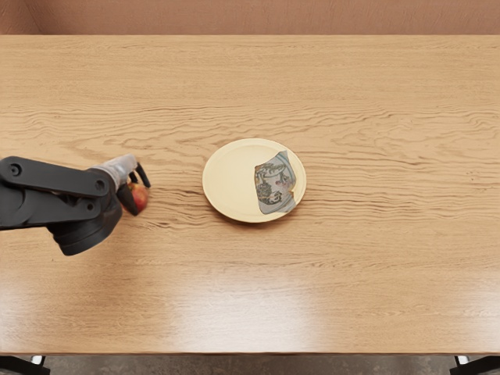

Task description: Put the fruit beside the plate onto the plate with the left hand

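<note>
Wood-grain table [351, 94], round cream plate [226, 181]; left hand [130, 185] clasps red fruit [141, 198].

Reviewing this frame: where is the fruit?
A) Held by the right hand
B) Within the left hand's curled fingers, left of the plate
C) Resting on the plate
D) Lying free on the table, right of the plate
B: the fruit shows between the curled fingers of the left hand, to the left of the plate and apart from its rim. No right arm is in view.
</note>
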